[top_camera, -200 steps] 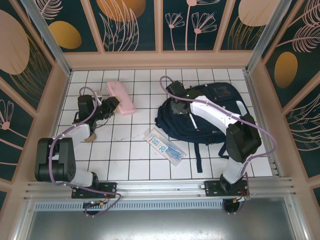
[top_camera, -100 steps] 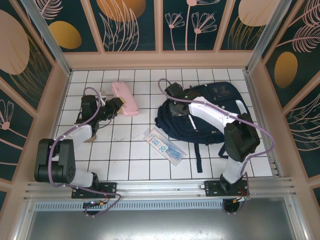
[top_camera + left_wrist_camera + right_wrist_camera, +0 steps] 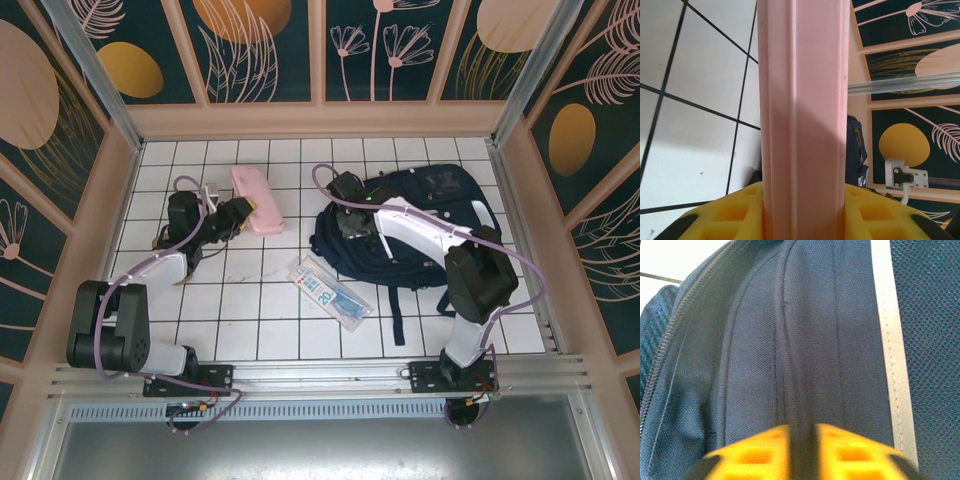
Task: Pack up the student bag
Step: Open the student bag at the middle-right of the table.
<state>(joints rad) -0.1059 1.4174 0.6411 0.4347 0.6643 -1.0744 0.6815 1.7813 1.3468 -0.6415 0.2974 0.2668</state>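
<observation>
Inside right tool: student bag fold; pink case in left tool.

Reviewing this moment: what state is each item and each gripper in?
student bag: lying on the tiles, one fabric fold pinched; open or zipped cannot be told.
pink case: clamped by its long side near the middle, both ends sticking out past the fingers.
clear packet: flat on the tiles, untouched, beside the bag.
left gripper: shut on the pink case.
right gripper: shut on the student bag's fabric.
</observation>
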